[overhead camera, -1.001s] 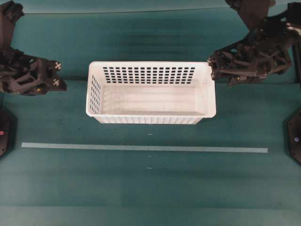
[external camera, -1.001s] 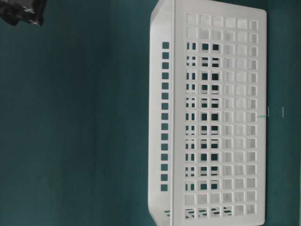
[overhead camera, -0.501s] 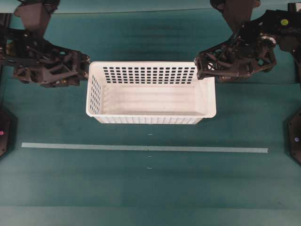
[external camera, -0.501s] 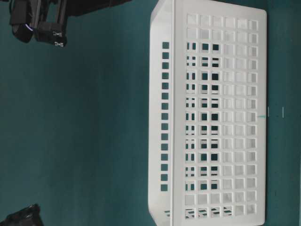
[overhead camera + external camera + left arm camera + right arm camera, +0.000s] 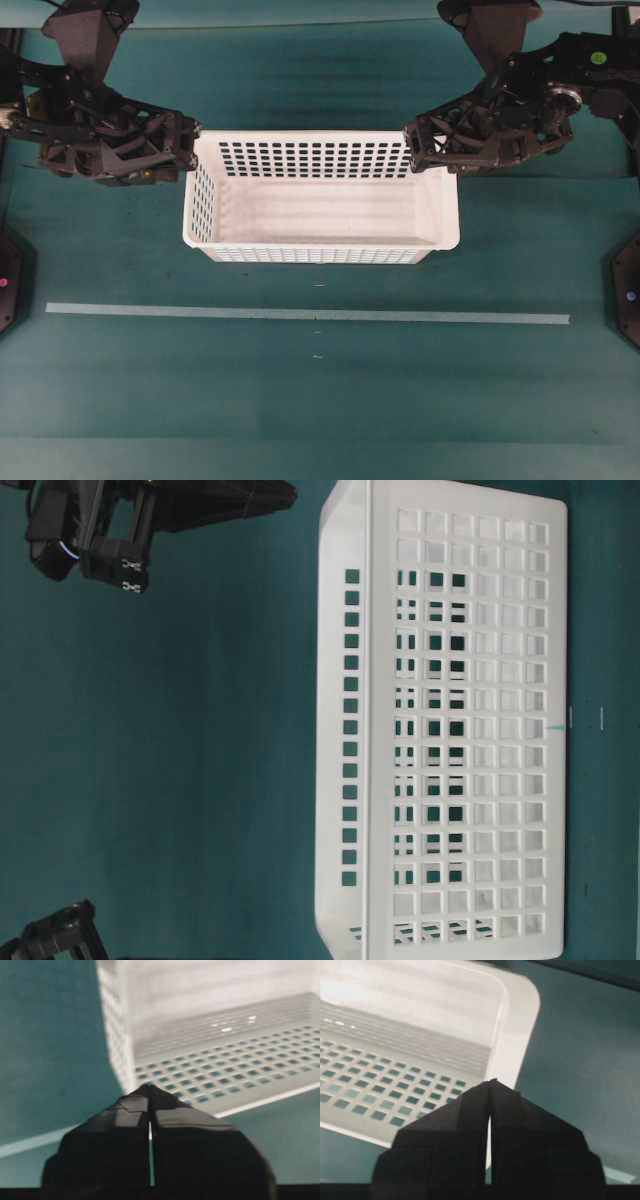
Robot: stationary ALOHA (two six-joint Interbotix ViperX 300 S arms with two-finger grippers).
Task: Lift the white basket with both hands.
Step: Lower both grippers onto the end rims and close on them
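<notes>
The white basket (image 5: 452, 210) stands upright on the teal table, and nothing shows inside it. My left gripper (image 5: 196, 131) is shut and empty, with its tip at the basket's far left corner. My right gripper (image 5: 408, 140) is shut and empty, with its tip over the far rim near the right corner. In the left wrist view the shut tips (image 5: 149, 1088) point at the basket's perforated wall (image 5: 225, 1075). In the right wrist view the shut tips (image 5: 492, 1081) point at its rounded corner rim (image 5: 520, 1020). The table-level view shows the basket (image 5: 470, 730) on the table, with both grippers above rim height.
A pale tape line (image 5: 300, 314) runs across the table in front of the basket. Dark arm bases sit at the left edge (image 5: 8, 280) and the right edge (image 5: 628, 290).
Both grippers have moved inward to the basket's far corners. The left came in from far left and the right slid left over the rim. The basket has not moved.
</notes>
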